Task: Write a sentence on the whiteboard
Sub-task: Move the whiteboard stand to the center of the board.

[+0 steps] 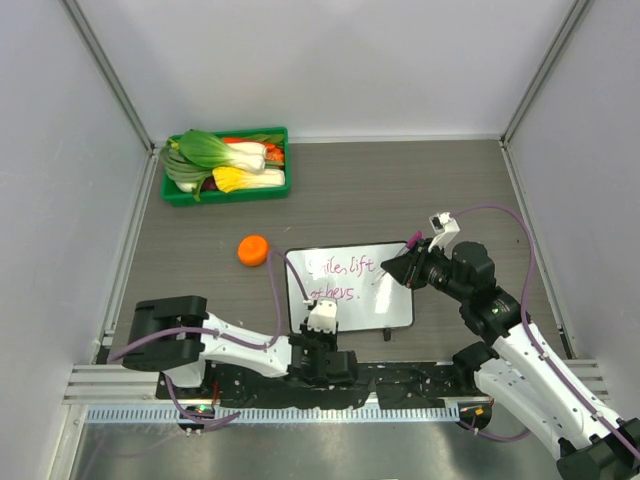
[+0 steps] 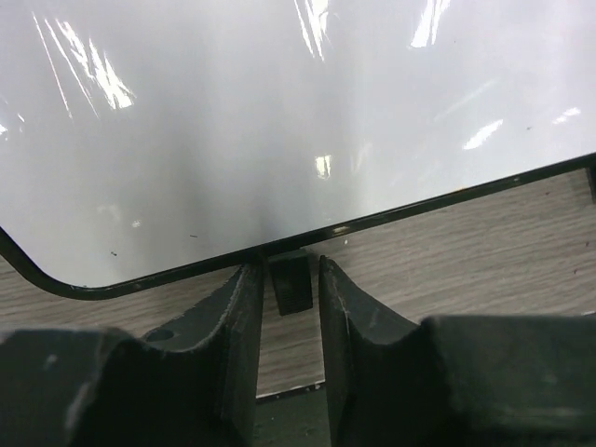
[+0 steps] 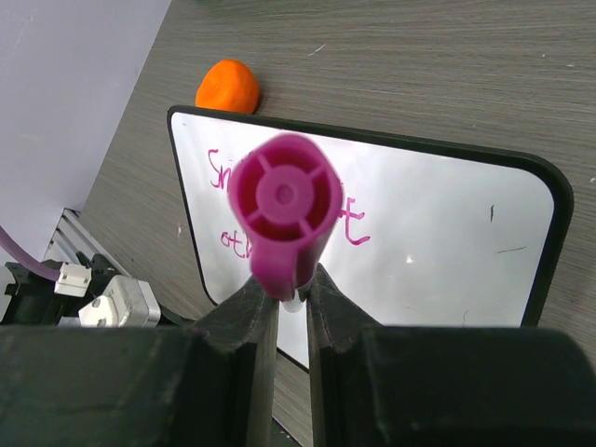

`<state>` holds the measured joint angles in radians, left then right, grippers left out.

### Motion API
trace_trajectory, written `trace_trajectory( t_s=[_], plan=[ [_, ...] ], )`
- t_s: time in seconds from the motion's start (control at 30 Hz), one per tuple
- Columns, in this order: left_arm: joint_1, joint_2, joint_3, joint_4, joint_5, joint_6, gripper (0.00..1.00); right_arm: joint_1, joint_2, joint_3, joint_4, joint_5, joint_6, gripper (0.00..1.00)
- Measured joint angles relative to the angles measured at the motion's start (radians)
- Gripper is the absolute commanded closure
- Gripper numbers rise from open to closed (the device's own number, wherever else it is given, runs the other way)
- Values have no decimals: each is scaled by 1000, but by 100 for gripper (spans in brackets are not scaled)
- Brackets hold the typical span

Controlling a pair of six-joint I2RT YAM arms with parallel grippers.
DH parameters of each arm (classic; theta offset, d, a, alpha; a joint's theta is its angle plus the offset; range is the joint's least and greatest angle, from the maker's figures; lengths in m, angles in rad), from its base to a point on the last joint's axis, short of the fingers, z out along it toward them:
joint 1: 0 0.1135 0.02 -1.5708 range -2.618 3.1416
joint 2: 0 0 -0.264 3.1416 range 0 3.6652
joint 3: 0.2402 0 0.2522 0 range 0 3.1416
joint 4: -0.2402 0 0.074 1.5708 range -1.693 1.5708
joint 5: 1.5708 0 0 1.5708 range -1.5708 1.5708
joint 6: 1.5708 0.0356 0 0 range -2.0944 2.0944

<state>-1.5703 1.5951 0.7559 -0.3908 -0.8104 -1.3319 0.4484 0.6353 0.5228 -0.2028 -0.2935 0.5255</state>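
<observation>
The whiteboard lies flat at the table's near middle, black-framed. The sentence is magenta script in two short lines on its left half; it also shows on the whiteboard in the right wrist view, partly hidden. My right gripper hovers over the board's right part, shut on a magenta marker whose butt end faces the camera. My left gripper sits low at the near edge of the whiteboard. Its fingers flank one small black foot, a thin gap on each side.
A green tray of leafy vegetables stands at the back left. An orange ball rests just left of the board's far corner, also seen as the orange ball. White walls close in three sides. A metal rail runs along the near edge.
</observation>
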Motion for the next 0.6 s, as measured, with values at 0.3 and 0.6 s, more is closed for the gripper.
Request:
trace_trajectory(
  t_s=[0.3,0.6],
  plan=[
    [42,49,47,-7,-10,17,100,-1,0,0,0,0,0,99],
    [126,82,83,37,13,87,100,-1,-1,0,0,-2,0,99]
  ],
)
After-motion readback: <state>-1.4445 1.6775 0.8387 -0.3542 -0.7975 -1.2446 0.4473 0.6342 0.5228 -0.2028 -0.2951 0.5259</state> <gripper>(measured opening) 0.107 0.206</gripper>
